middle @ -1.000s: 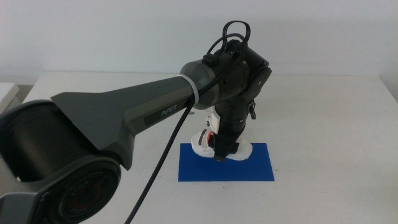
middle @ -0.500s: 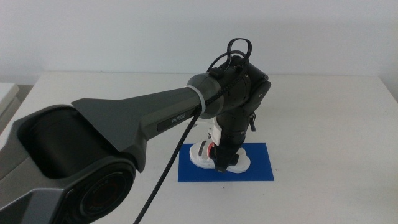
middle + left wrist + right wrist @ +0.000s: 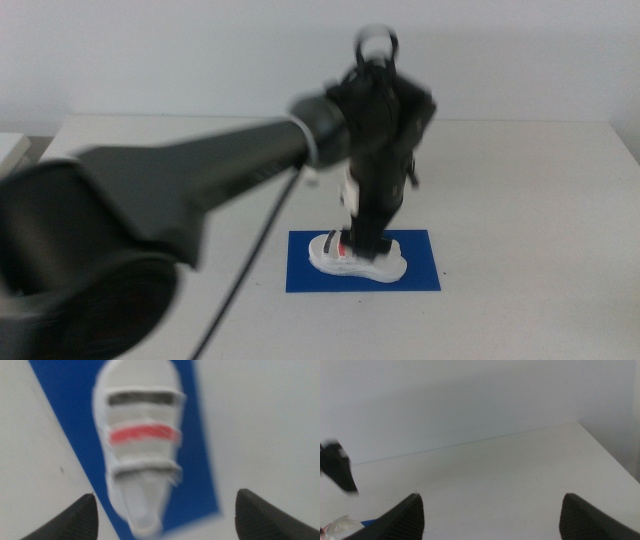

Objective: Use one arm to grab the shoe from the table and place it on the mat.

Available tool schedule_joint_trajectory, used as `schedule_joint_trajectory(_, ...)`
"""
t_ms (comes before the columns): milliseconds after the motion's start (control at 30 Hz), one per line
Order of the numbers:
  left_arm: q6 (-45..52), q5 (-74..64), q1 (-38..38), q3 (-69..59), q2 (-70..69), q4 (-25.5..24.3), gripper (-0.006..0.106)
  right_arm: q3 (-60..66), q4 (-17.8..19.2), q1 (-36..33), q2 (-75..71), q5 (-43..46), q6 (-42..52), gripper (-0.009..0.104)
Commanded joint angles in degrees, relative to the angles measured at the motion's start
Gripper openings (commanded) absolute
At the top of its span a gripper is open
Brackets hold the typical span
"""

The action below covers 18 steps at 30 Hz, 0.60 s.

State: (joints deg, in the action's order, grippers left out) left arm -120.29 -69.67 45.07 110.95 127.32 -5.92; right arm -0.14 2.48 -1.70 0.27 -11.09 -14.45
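Note:
The white shoe [image 3: 356, 258] with black and red straps lies flat on the dark blue mat [image 3: 415, 272], towards its left half. My left gripper [image 3: 368, 238] hangs just above the shoe, blurred by motion. In the left wrist view the shoe [image 3: 142, 435] lies on the mat [image 3: 200, 460], and the left gripper [image 3: 166, 494] is open wide and empty above it. My right gripper [image 3: 491, 496] is open and empty over bare table, out of the middle view. A bit of the shoe [image 3: 339, 526] shows at the edge of the right wrist view.
The white table [image 3: 530, 190] stretches on all sides of the mat. A small dark mark [image 3: 62, 469] sits on the table beside the mat. The big dark left arm [image 3: 200, 180] crosses the left half of the middle view. A white wall stands behind the table.
The left gripper lowered the tilted shoe onto the mat, let go of it and has begun to lift. The shoe now lies flat and free.

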Motion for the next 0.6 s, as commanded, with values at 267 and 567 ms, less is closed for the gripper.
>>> schedule_joint_trajectory(267, 51.0, -0.3, 0.0, 0.8, -28.1, -15.7, 0.094, 0.1, 0.2, 0.0, -0.3, 0.4, 0.3, 0.079)
schedule_joint_trajectory(567, 88.0, -0.3, 0.0, -18.8, -43.9, -27.1, 0.094, 0.1, 0.2, 0.0, -0.3, 0.4, 0.3, 0.079)
